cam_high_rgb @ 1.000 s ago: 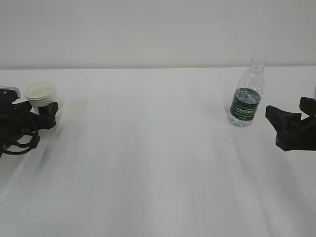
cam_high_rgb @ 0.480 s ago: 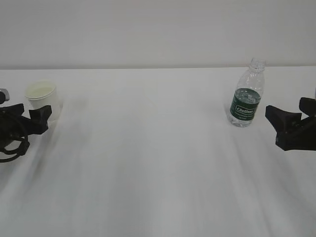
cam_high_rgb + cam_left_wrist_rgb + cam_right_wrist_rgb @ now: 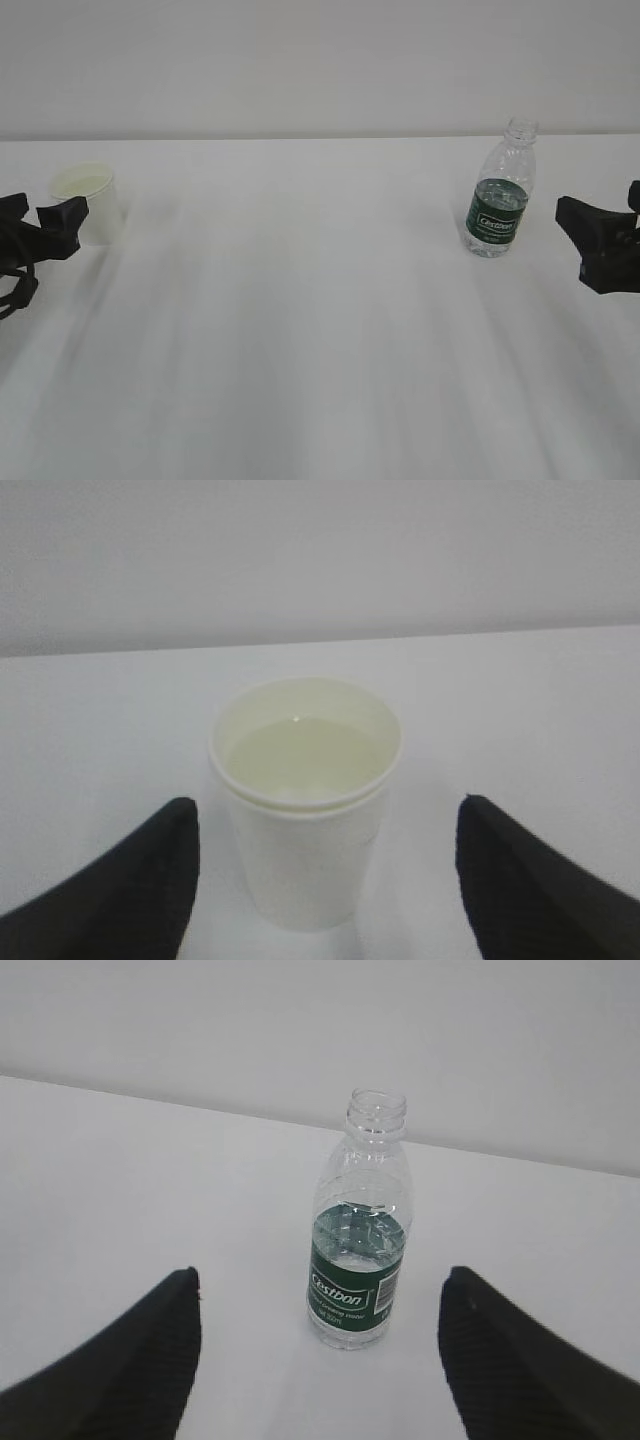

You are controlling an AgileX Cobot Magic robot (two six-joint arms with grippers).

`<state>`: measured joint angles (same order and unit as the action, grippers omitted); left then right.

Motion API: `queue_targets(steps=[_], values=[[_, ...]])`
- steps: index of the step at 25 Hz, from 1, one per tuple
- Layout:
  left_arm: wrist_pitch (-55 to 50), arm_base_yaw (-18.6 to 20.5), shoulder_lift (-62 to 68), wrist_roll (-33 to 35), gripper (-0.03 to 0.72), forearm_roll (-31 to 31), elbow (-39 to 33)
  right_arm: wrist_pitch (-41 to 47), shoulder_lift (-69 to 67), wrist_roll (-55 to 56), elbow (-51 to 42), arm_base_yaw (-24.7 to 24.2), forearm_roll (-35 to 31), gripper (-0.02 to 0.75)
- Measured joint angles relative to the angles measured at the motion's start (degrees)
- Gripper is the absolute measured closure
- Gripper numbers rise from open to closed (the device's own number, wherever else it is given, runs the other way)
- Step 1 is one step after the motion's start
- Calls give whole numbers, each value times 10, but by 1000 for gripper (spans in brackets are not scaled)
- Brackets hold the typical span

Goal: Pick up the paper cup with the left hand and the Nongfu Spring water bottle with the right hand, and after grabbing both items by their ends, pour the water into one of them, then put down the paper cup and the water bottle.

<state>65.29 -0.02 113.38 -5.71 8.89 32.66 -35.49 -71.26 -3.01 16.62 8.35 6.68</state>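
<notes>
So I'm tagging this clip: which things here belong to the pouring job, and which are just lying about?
Job:
paper cup
water bottle
water in the cup
left hand, open
right hand, open

Lying about:
nothing; only the bare white table

Only readable thing is the green label (image 3: 354,1291) on the water bottle (image 3: 361,1222): white lettering that looks like "Cestbon". There's smaller print next to it, way too tiny to make out.
</notes>
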Motion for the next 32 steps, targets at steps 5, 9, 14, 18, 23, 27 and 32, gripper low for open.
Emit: queue_targets(steps=[5, 9, 14, 18, 23, 27, 32], values=[[-27, 0, -48, 0, 112, 0, -2, 38, 43, 0, -1, 0, -14, 183], [-74, 0, -109, 0, 112, 0, -8, 74, 85, 0, -3, 0, -26, 183], [-153, 0, -192, 0, 112, 7, -10, 131, 140, -7, -2, 0, -50, 183], [-212, 0, -258, 0, 112, 13, -11, 179, 177, -10, 8, 0, -54, 183], [-268, 0, -326, 0, 112, 16, -12, 221, 204, -11, 18, 0, -54, 183], [-293, 0, -363, 0, 112, 17, -13, 236, 215, -11, 19, 0, -56, 183], [-319, 0, -392, -13, 112, 28, -13, 253, 221, -12, 26, 0, -57, 183]])
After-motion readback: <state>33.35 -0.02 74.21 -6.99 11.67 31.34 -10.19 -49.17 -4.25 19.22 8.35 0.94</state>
